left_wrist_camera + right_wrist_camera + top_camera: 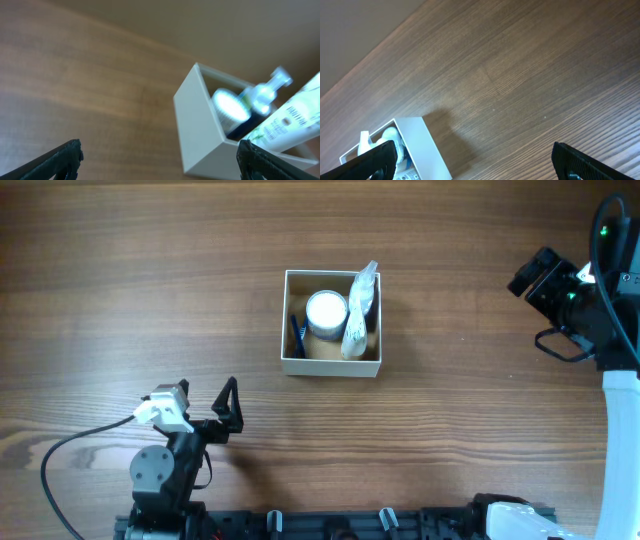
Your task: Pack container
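Starting at the robot's side of the overhead view: a black rail (330,525) runs along the 6 o'clock edge of the table (120,270). The left arm (165,470) sits at about 7 o'clock, with a black cable (60,455) looping off toward 8. The left gripper (160,165) is spread wide. In its wrist view the two black fingertips sit in the bottom corners with wood grain between them and the box showing toward the right one. It's well apart from the box, off the box's 7 o'clock corner.

The surface is dark brown wood with grain running 9 to 3, matte, with a soft pale sheen in places.

The container (330,367) sits about mid-table, a touch toward 12, square to the edges. Inside, a white-lidded jar (327,310) sits toward the 12 o'clock wall. A white tube (360,308) leans along the 3 o'clock side, its top poking over the 1 o'clock corner. A thin blue thing (297,332) lies against the 9 o'clock wall, too small to identify.

Farthest out, the right arm (600,310) comes in at the 2 to 3 o'clock edge, green light (603,228) on. The right gripper (470,162) is wide apart too, well clear of the box, which shows at 7 o'clock in its wrist view. Past the table edge there, at 11 o'clock, is a plain greyish background. Can't tell if it's wall or floor.
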### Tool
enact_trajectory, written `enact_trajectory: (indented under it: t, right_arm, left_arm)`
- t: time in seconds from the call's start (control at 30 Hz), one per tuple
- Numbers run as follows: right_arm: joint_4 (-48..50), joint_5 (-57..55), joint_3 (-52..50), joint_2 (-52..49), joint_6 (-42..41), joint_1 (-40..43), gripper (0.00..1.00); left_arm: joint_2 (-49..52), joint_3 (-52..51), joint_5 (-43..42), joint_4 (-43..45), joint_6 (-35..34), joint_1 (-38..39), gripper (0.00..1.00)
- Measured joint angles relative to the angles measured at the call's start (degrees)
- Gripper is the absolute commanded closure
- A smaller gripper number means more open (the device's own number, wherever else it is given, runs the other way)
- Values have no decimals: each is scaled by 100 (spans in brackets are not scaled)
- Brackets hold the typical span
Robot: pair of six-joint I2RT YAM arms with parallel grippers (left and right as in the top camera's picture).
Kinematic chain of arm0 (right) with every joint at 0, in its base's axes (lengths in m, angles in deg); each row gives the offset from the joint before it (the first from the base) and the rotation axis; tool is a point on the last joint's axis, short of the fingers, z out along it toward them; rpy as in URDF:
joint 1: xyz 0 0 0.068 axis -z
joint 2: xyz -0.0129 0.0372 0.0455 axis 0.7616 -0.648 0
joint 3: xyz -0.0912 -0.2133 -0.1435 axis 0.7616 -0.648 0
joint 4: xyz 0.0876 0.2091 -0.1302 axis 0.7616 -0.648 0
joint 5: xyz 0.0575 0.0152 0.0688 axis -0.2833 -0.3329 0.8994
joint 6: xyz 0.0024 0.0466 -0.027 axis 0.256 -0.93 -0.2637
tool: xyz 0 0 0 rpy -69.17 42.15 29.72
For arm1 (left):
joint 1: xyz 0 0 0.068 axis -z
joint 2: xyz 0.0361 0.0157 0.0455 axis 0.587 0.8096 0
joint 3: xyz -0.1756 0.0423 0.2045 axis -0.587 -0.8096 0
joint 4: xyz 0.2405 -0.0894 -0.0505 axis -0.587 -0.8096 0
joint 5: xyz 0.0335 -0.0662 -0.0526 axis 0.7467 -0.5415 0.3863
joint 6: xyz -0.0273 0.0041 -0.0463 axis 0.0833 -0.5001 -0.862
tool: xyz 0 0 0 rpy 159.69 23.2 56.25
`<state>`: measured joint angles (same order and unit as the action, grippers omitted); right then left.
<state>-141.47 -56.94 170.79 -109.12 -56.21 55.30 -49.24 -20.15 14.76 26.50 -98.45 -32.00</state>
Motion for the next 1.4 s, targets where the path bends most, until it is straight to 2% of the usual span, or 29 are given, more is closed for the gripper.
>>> enact_trajectory:
  t: [0.47,0.57,0.63,0.7,0.77,0.9,1.03,1.13,1.3,1.4]
  right_arm:
    - [0,0,0,28,0,0,0]
    - [0,-4,-2,549,9,-2,0]
    - [127,-136,-87,1397,203,-2,0]
    - [920,-87,-721,2385,769,-2,0]
    - [1976,315,-1860,3252,1685,-2,0]
    - [2774,1121,-4518,5021,2601,-2,0]
    - [3547,1633,-6400,6356,2835,-2,0]
    - [4059,1751,-7346,6795,2765,-2,0]
    - [4688,1799,-8417,7101,2306,-2,0]
    - [4892,1808,-8542,7167,2116,-2,0]
  left_arm:
    - [-63,0,15,-35,-15,0,0]
    - [-63,0,17,-33,-15,0,0]
    - [-63,0,15,-33,-15,0,0]
    - [-63,-4,17,-35,-15,0,0]
    - [-68,-11,17,-35,-15,0,0]
    - [-72,-11,17,-33,-15,0,0]
    - [-72,-11,17,-37,-15,0,0]
    - [-72,-11,17,-35,-17,0,0]
    - [-72,-11,17,-35,-15,0,0]
    - [-72,-11,17,-35,-17,0,0]
